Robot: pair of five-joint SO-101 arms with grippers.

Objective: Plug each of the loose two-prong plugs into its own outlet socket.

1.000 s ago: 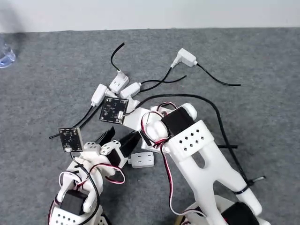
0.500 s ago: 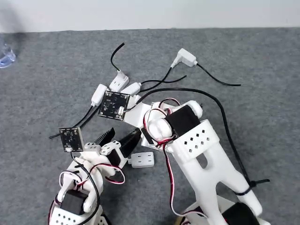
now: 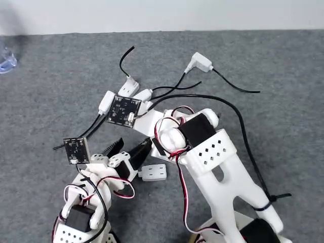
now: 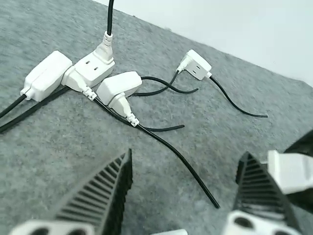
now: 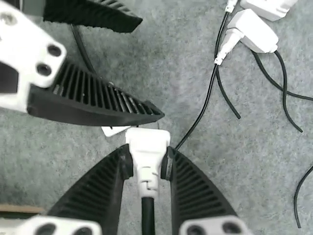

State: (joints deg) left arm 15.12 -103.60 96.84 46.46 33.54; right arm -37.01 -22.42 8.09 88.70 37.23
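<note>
High view first: shows the right arm's wrist nudged toward 11 o'clock over the last second, now crowding the cluster of white plugs and socket heads (image 3: 129, 88). Shows the flat white two-slot socket block (image 3: 153, 172) unmoved at 6 o'clock of centre. Reads as carrying rather than inserting, with the held plug not seated yet.

Right wrist view: finds the right tool (image 5: 146, 154) clamped on a white two-prong plug (image 5: 146, 144), well above the grey carpeted surface (image 3: 283, 101), trailing a black cord (image 3: 238, 121) straight back between the fingers.

Left wrist view: finds the left tool (image 4: 186, 156) spread wide and empty, parked by the socket block, one ribbed finger just beside the held plug.

Leaves little slack between the two tools and toward the cluster at 11 o'clock. Offers bare carpet toward 3 o'clock and up to the angled white plug (image 3: 200, 63) at 1 o'clock. Keeps the surface's far edge at 12 o'clock well apart. Warns of that cord snagging on any wide swing.
</note>
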